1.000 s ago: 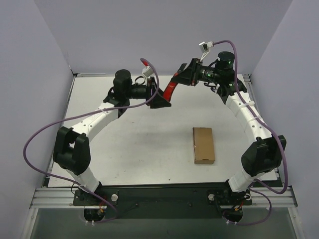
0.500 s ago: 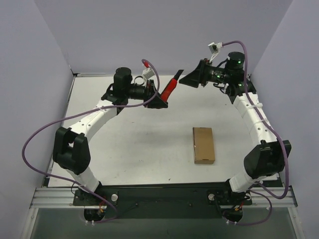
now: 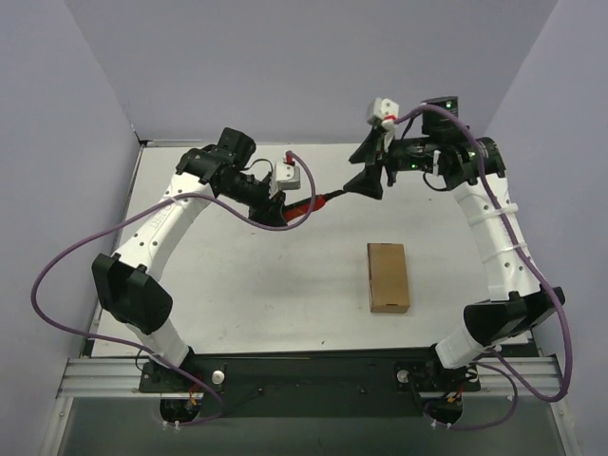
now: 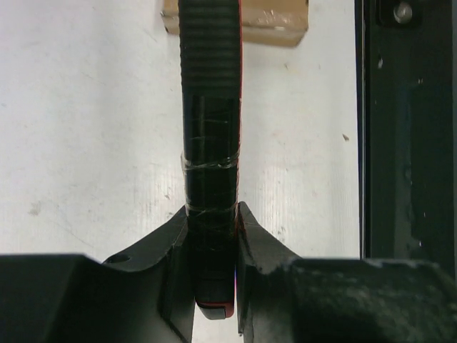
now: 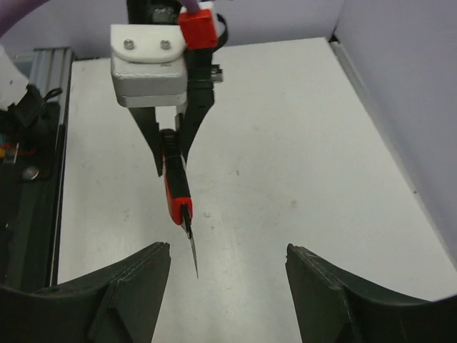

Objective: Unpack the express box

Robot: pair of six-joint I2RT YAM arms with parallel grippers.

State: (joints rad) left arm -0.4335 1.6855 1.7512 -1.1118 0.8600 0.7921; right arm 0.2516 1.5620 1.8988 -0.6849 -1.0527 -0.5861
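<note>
The express box (image 3: 388, 276), a flat brown cardboard box, lies shut on the white table right of centre; its near edge shows at the top of the left wrist view (image 4: 275, 21). My left gripper (image 3: 281, 211) (image 4: 212, 218) is shut on the black handle of a red-and-black utility knife (image 3: 311, 202) (image 4: 209, 121), held above the table at the back. The knife (image 5: 176, 187) has its blade out, pointing at my right gripper (image 3: 367, 182) (image 5: 227, 261). That gripper stands open, just beyond the blade tip, with nothing between its fingers.
The black base rail (image 3: 304, 372) runs along the table's near edge. Grey walls close in the back and both sides. Purple cables loop off both arms. The left arm's white wrist camera mount (image 5: 148, 68) sits in front of my right gripper.
My right gripper let go of the knife, opened and drew back. My left gripper shut on the handle and swung the knife lower, blade toward the right gripper.
</note>
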